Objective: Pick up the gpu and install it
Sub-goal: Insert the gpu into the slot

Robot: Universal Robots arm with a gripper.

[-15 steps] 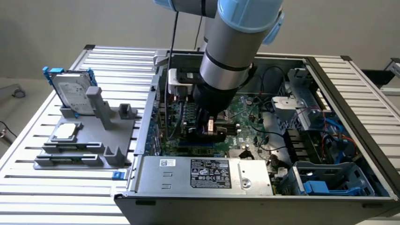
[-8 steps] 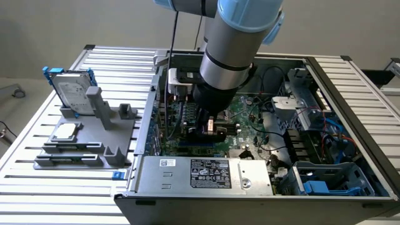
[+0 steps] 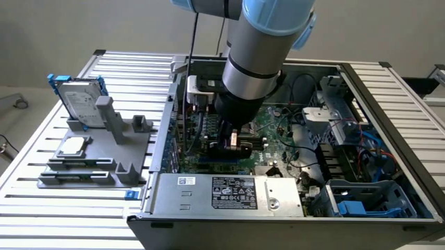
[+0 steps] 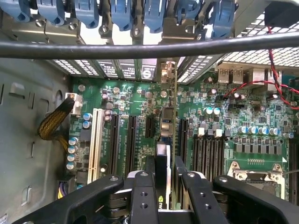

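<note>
We see the arm (image 3: 261,47) reaching down into the open PC case (image 3: 389,208). In the exterior view its bulk hides most of the gripper (image 3: 233,150) and whatever it carries.

In the wrist view the gripper (image 4: 164,163) pinches the gpu (image 4: 167,123) between its two fingers (image 4: 149,164), one on each face. The card is edge-on to us, so we get a thin green board edge and a bit of black shroud. Its silver end sits by the rear slot openings w/ the blue clips (image 4: 121,14).

The gpu stands upright over the motherboard (image 4: 233,116), among the black expansion slots and apart from the white slot (image 4: 96,140). We can't tell if its lower edge touches a slot, as the fingers cover that part. A dark cable (image 4: 140,47) crosses in front, blurred.

Outside the case, on the exterior view's left, a blue-framed hard drive (image 3: 80,99) and a small flat CPU chip (image 3: 75,146) sit in a grey holder (image 3: 111,156).
</note>
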